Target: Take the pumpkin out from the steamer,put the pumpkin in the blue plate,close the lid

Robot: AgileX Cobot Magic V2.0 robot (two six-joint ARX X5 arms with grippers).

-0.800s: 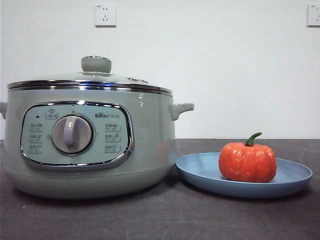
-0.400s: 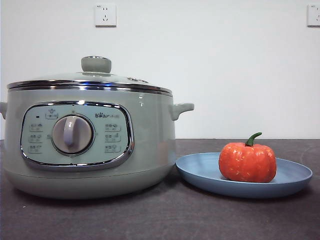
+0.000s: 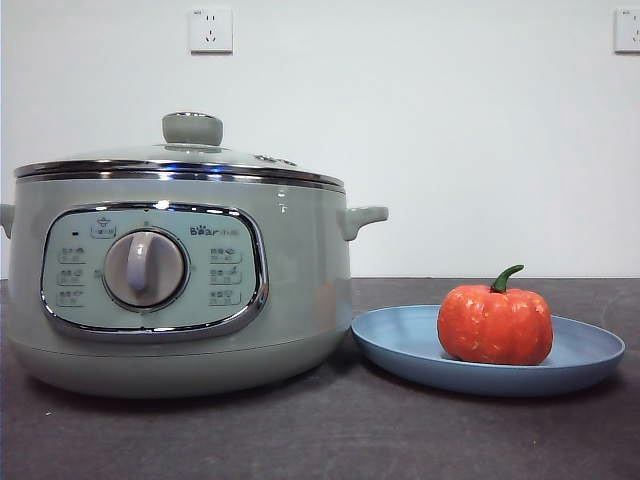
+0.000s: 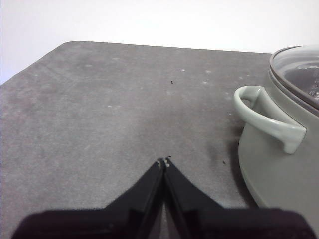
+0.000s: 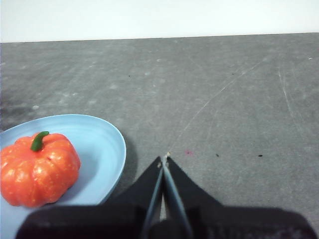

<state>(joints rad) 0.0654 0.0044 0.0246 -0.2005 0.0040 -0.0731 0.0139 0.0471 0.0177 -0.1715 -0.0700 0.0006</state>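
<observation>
The pumpkin (image 3: 495, 325) sits upright in the blue plate (image 3: 590, 350), to the right of the steamer (image 3: 300, 290). The glass lid (image 3: 180, 160) rests shut on the steamer, its green knob on top. No arm shows in the front view. My left gripper (image 4: 164, 161) is shut and empty above bare table, beside the steamer's side handle (image 4: 266, 117). My right gripper (image 5: 164, 158) is shut and empty over the table, beside the blue plate (image 5: 107, 144) that holds the pumpkin (image 5: 37, 169).
The dark grey table (image 3: 330, 430) runs back to a white wall with two sockets (image 3: 211, 30). The table's edge and rounded corner show in the left wrist view (image 4: 60, 50).
</observation>
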